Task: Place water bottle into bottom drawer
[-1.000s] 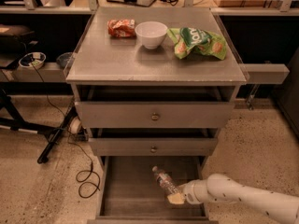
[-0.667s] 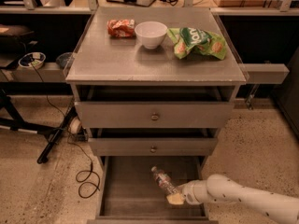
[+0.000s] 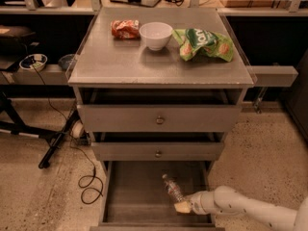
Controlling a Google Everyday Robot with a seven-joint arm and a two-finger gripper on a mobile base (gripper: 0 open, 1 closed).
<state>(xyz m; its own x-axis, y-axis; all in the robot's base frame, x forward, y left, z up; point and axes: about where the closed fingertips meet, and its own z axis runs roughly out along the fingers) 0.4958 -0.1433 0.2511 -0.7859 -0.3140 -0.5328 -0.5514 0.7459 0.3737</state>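
High front view down onto cabinet [image 3: 159, 69]; gripper [image 3: 183, 207] lower right, in bottom drawer [image 3: 134, 191]

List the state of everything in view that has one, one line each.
Bottom drawer: pulled open.
Middle drawer: looks partly open.
Top drawer: looks partly open.
Water bottle: inside the bottom drawer, near end at the hand.
Hand: low inside the bottom drawer, front right.
Bowl: upright, looks empty.
Green bag: crumpled, lying on the cabinet top.
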